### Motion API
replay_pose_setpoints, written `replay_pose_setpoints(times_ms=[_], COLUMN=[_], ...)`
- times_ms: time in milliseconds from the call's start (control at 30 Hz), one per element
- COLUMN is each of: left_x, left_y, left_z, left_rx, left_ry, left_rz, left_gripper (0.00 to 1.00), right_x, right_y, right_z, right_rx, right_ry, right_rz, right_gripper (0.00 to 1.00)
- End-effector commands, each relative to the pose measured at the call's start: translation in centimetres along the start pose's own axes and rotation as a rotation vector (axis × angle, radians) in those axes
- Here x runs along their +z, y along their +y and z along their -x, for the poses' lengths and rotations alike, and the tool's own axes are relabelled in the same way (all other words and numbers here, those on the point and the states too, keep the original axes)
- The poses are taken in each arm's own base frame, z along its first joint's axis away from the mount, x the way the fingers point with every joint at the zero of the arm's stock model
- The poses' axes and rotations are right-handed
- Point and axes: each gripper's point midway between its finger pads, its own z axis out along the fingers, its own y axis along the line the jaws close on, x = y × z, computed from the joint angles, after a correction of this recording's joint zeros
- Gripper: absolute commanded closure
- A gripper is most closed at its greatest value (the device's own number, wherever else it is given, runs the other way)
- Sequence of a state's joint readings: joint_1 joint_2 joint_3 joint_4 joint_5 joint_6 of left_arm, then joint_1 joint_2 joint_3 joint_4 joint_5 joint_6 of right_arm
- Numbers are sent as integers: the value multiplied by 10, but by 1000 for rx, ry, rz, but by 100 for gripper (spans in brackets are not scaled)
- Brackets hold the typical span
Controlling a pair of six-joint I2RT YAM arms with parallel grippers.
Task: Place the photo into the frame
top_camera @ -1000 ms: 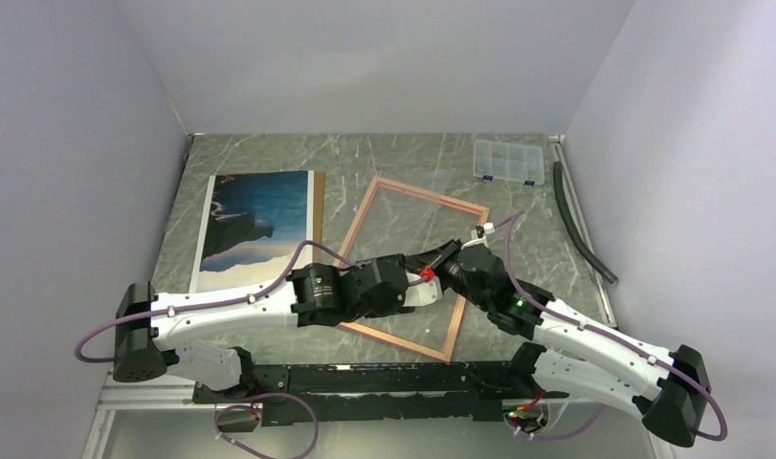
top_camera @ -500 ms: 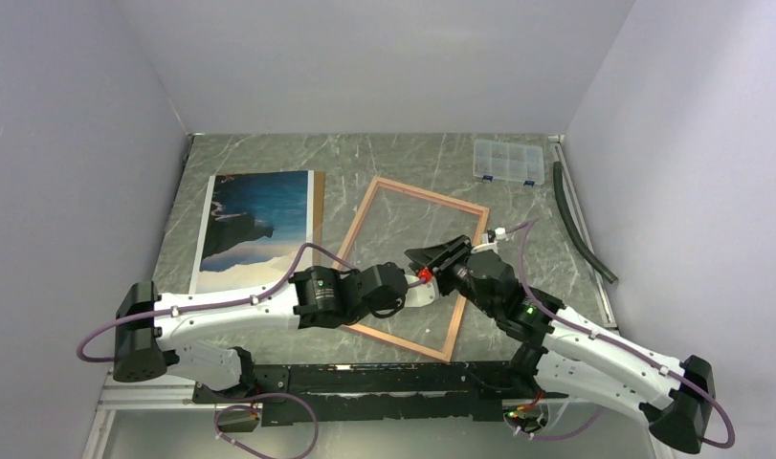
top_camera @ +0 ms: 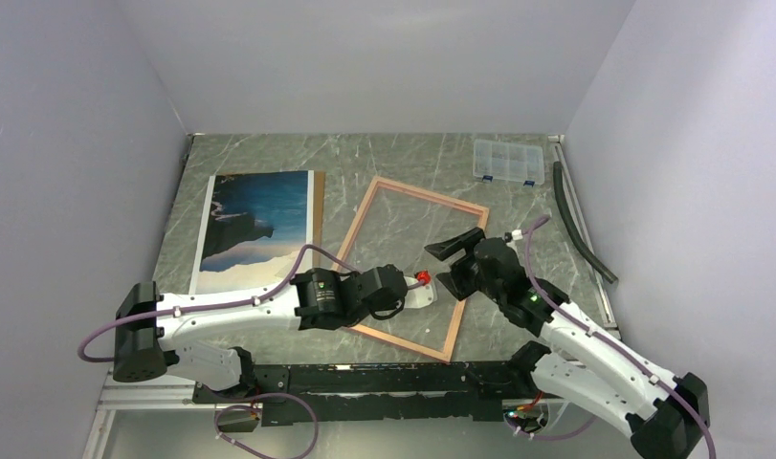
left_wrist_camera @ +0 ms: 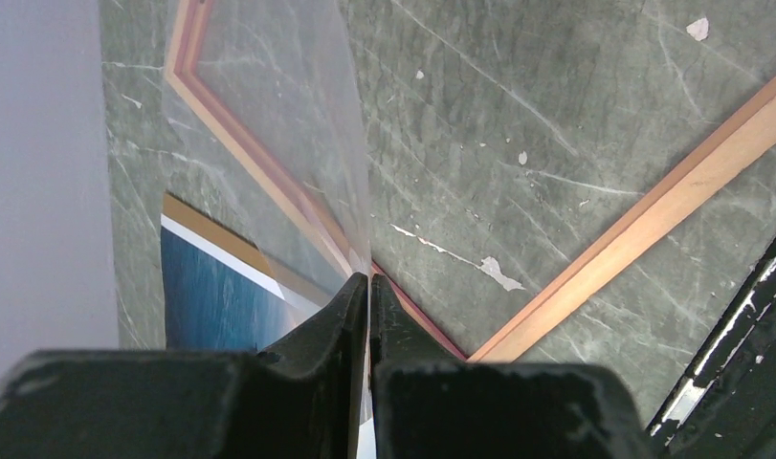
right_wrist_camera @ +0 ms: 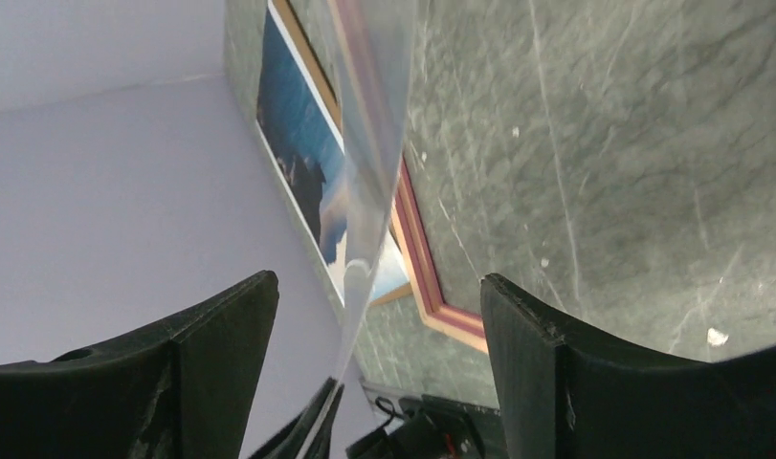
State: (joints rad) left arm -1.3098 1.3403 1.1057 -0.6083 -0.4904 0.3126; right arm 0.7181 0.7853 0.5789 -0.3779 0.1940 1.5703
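The frame (top_camera: 432, 192) lies flat at mid-table, tan wood side showing, with bare marble inside it. The photo (top_camera: 257, 222) of sea and mountains lies face up to its left, on a brown backing board (top_camera: 318, 206). My left gripper (top_camera: 424, 279) is over the frame's near left part. In the left wrist view that left gripper (left_wrist_camera: 369, 279) is shut on the edge of a clear sheet (left_wrist_camera: 298, 124) that stands on edge above the frame (left_wrist_camera: 652, 220). My right gripper (right_wrist_camera: 379, 279) is open, its jaws wide on either side of the clear sheet (right_wrist_camera: 374, 143) without touching it.
A clear plastic compartment box (top_camera: 506, 161) sits at the back right. A black hose (top_camera: 580, 225) and a metal rail run along the right edge. Grey walls close in the table on the left, back and right.
The left gripper shut on the clear sheet. The right gripper, shut a second ago, opened wide and drew back to the right.
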Motion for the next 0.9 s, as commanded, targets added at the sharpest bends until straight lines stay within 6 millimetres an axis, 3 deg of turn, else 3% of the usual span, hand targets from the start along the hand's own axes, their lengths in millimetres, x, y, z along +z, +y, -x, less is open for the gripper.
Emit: replay_pose_setpoints(times_ms=[0,167,300,500,700,867], left_x=[-4,-4,-6,-7,-8,-8], left_y=[4,3,1,-2,-4,-4], left_z=[7,5,8,6,7,8], left_rx=[-15,-13,-22,-21,-26,-28], left_ry=[-37,-31,-38,-34,-39,-41], left_rz=[13,10,-4,-25,-37,-43], left_gripper=[90,90,90,90,90,90], right_x=[8,32,54,74,88,92], right_y=[4,10,8,21,31,29], right_z=[11,25,24,25,16,12], right_rx=[0,-5,-13,-25,-14,-1], right_ry=[16,21,51,70,119,141], right_rz=[31,36,-5,39,84,94], right_gripper=[18,19,23,32,45,63])
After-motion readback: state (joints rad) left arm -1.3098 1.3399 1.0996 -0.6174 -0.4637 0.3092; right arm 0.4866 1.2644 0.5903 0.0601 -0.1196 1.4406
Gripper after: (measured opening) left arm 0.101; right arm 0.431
